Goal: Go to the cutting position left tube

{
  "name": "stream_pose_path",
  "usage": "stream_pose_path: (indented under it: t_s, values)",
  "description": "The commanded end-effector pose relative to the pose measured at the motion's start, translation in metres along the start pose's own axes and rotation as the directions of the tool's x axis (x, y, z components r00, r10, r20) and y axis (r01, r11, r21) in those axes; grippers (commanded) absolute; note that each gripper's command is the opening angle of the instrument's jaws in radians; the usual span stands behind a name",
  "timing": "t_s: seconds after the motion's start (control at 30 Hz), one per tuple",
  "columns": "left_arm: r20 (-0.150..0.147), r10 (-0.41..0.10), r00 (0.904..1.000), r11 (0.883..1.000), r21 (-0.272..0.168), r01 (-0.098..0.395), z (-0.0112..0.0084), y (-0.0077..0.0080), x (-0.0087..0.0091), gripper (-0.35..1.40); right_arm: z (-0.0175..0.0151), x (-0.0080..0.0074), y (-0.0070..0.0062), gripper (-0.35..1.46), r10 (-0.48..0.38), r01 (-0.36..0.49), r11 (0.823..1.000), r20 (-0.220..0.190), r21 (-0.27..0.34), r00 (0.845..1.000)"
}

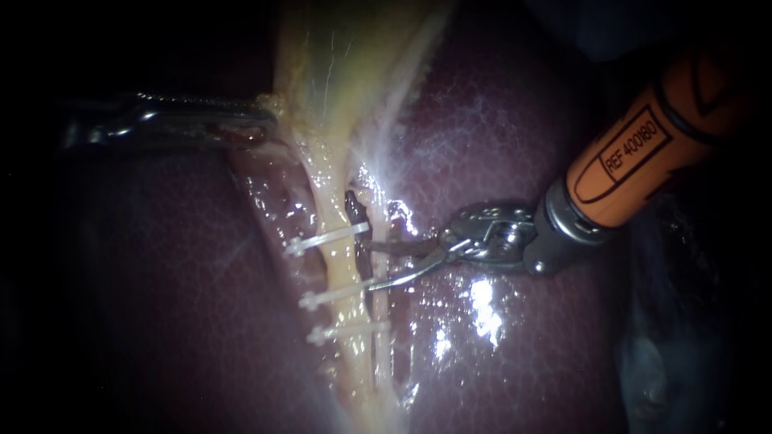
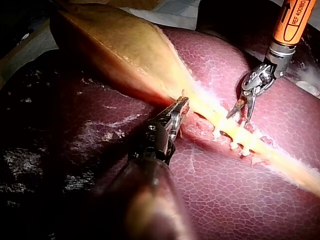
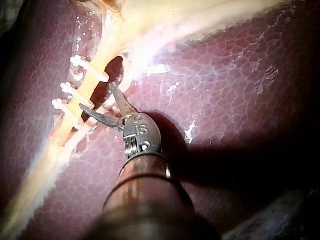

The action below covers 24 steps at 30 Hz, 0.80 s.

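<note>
The left tube runs as a pale yellow cord down from the neck of the gallbladder over the dark liver. Three white clips cross it: an upper clip, a middle clip and a lower clip. Our right instrument comes in from the right with its two thin blades spread apart, gripping nothing. Their tips lie just beside the tube on its right flank, level with the stretch between the upper and middle clips. We judge the approach nearly done but the cutting position not yet reached, since the tube is not between the blades. The next move calls for a short advance across the tube, blades open and clear of both clips, so that the tube sits squarely in the gap. Our left instrument has its jaws pinched on the edge of the gallbladder near the neck, which, we judge, puts the tube under tension.
</note>
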Motion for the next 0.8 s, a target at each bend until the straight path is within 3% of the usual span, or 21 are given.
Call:
stream_pose_path:
  t_s: [0.03,0.4,0.8]
  values:
    - [0.0,0.0,1.0,1.0,0.0,0.0,0.0,0.0,0.0,-0.35,0.0,0.0001,0.0001,1.35,0.007,-0.006,1.0,-0.002,0.005,1.0]
    - [0.0,0.001,1.0,1.0,0.0,-0.001,0.0001,0.0001,0.0002,-0.35,0.0007,0.0008,0.0006,1.34,0.056,-0.053,0.993,-0.022,0.106,0.998]
    - [0.0,0.001,1.0,1.0,-0.001,-0.001,0.0002,0.0001,0.0002,-0.35,0.0031,0.0022,-0.0007,1.34,0.065,-0.055,0.979,-0.043,0.194,0.997]
